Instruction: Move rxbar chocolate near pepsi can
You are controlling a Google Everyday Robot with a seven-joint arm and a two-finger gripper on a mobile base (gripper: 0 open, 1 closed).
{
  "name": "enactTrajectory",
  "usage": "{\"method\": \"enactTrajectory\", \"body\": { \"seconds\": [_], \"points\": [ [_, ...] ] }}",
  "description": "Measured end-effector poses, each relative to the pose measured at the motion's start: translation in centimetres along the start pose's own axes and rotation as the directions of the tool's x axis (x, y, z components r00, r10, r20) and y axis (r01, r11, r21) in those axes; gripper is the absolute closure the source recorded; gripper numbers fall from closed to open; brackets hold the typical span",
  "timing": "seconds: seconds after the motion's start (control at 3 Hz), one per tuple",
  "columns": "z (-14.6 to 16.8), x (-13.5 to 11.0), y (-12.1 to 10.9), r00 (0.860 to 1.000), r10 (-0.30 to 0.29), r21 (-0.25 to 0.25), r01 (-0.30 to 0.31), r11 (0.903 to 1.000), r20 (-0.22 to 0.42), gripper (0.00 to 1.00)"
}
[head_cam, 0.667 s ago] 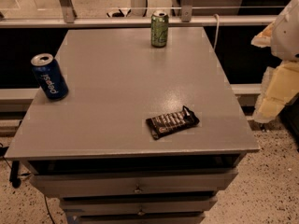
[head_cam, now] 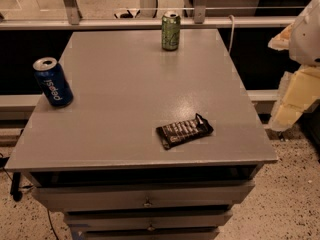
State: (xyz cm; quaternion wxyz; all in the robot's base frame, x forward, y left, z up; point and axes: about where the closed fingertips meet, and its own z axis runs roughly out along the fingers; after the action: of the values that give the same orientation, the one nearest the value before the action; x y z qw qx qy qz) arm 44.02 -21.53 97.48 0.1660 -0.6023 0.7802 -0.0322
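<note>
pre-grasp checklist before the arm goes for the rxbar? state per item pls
1. rxbar chocolate flat on the table, front right, nothing on it: ok.
2. pepsi can upright near the left edge, bare surface beside it: ok.
3. Path from bar to pepsi can free; green can stands at the far edge, apart: ok.
4. gripper above the bar: not ok, it is off the table's right side.
5. Bar in grasp: not ok.

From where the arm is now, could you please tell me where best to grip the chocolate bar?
Pinch the chocolate bar across its narrow width at mid-length, coming straight down: it lies flat and slanted on the table. The gripper is off the table's right edge.
</note>
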Motion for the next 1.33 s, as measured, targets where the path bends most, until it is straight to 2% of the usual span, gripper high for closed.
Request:
{"method": "enactTrajectory", "body": {
  "seconds": [0.33, 0.67, 1.33],
  "points": [
    [2.4, -0.3, -0.1, 0.998, 0.023, -0.035, -0.021, 0.9992, 0.061, 0.0],
    [6.5, -1.8, 0.6, 0.991, 0.025, -0.097, -0.012, 0.9953, 0.135, 0.0],
    [13.4, -4.0, 2.6, 0.973, 0.068, -0.204, -0.023, 0.9788, 0.219, 0.0]
  ]
}}
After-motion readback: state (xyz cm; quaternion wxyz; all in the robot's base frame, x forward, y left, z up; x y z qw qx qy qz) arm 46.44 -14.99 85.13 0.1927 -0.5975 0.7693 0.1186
